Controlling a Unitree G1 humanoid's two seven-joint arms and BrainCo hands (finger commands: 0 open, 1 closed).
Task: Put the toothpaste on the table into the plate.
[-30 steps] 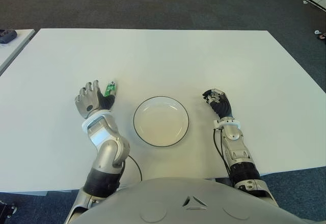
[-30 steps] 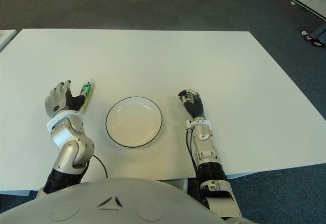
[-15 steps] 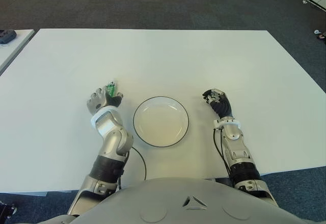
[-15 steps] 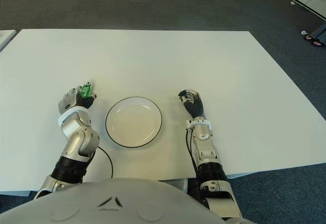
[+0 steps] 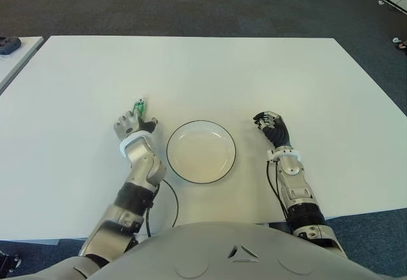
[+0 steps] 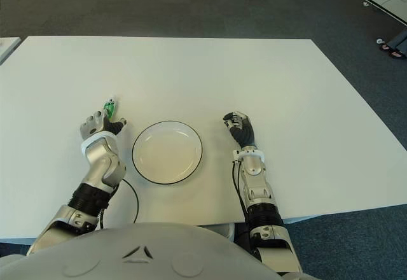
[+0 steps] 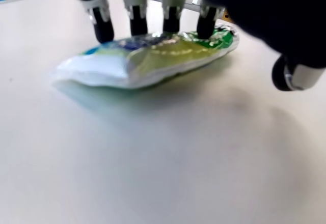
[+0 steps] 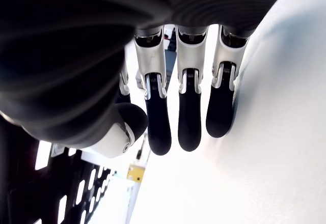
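We close on the toothpaste, left of the plate.

Eye views: one toothpaste [image 5: 138, 107] lies on the table [image 5: 210, 70] just beyond our left hand [image 5: 131, 126]; one plate [image 5: 201, 151]; right hand [image 5: 271, 127] idles right of it, fingers curled, empty. Left wrist view: fingertips [image 7: 135, 27] touch the tube's top, thumb clear, nothing gripped yet; we should bring the thumb under before lifting.

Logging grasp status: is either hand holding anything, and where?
Nothing lifted: left hand fingertips touch the toothpaste lying on the table. Right hand holds nothing.
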